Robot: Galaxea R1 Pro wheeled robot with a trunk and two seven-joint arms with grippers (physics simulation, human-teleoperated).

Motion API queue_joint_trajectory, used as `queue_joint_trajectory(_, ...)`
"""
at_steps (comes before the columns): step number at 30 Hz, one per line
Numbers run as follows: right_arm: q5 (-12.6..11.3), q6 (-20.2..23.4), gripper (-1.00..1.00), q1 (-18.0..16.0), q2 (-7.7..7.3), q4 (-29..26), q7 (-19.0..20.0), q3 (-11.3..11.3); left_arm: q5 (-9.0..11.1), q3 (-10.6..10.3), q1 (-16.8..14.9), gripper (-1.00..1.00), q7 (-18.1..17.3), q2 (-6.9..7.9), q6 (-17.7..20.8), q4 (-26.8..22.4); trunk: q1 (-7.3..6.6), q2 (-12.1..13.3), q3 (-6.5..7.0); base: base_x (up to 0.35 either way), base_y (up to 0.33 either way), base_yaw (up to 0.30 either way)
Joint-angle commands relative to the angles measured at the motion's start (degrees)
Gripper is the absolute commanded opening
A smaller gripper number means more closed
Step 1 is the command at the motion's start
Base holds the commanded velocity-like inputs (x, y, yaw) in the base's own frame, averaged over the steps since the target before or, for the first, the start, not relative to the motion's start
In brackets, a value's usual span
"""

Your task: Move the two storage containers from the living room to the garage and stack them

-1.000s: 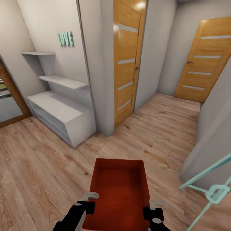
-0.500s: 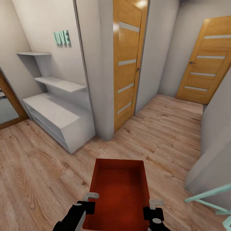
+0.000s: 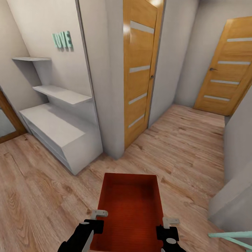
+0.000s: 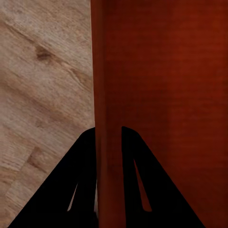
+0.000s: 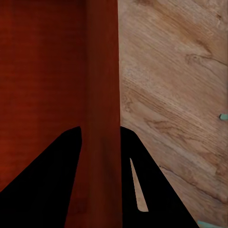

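Looking from the head view: orange-red storage container (image 3: pixel 131 210) carried low in front, above the wood-plank floor (image 3: pixel 182 147), open side up. Left gripper (image 3: pixel 95 219) clamped on the container's left wall, right gripper (image 3: pixel 168 227) clamped on its right wall. Beyond the container and to its left, a white stepped shelf unit (image 3: pixel 59 129) against the wall, with mint "LOVE" letters (image 3: pixel 62 40) above it. Straight beyond the container, a closed wooden door (image 3: pixel 138 70) with pale glass strips; further right of the container, a second wooden door (image 3: pixel 227 73), closed, at the end of the hallway. Near the container's right side, a piece of mint-green frame (image 3: pixel 231 237), cut by the picture edge.

Seen in the left wrist view: both black fingers (image 4: pixel 78 180) closed on the container's wall (image 4: pixel 108 95), one finger outside and one inside, plank floor beside the wall.

Seen in the right wrist view: black fingers (image 5: pixel 152 190) gripping the other wall (image 5: pixel 102 95) in the same way, plank floor beside it.
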Motion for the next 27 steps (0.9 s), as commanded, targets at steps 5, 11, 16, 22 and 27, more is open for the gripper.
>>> queue_joint_trajectory(5,0.16,0.1,-1.0,-0.17,0.09,-0.21,-0.39,-0.42,-0.35,-0.49,0.03,-1.0,0.32,0.04,0.28,1.58,0.03,-0.03,-0.05,0.323,0.0,-0.137)
queue_joint_trajectory(11,0.16,0.1,-1.0,-0.17,0.1,-0.21,-0.39,-0.42,-0.35,-0.49,0.03,-1.0,0.32,0.04,0.28,1.58,0.03,-0.03,-0.05,0.323,0.0,-0.196)
queue_joint_trajectory(16,0.16,0.1,-1.0,-0.17,0.02,-0.21,-0.39,-0.42,-0.43,-0.42,0.03,-1.0,0.32,0.04,0.28,1.51,0.03,-0.03,-0.05,0.278,0.0,-0.024)
queue_joint_trajectory(22,0.16,0.19,-1.0,-0.17,0.31,-0.21,-0.55,-0.42,-0.44,-0.41,0.03,-1.0,0.32,0.04,0.28,1.49,0.03,-0.03,-0.05,0.024,0.0,-0.194)
queue_joint_trajectory(27,0.16,0.19,-1.0,-0.17,0.25,-0.21,-0.57,-0.42,-0.44,-0.41,0.05,-1.0,0.32,0.04,0.28,1.49,0.03,-0.03,-0.05,0.001,0.0,-0.282)
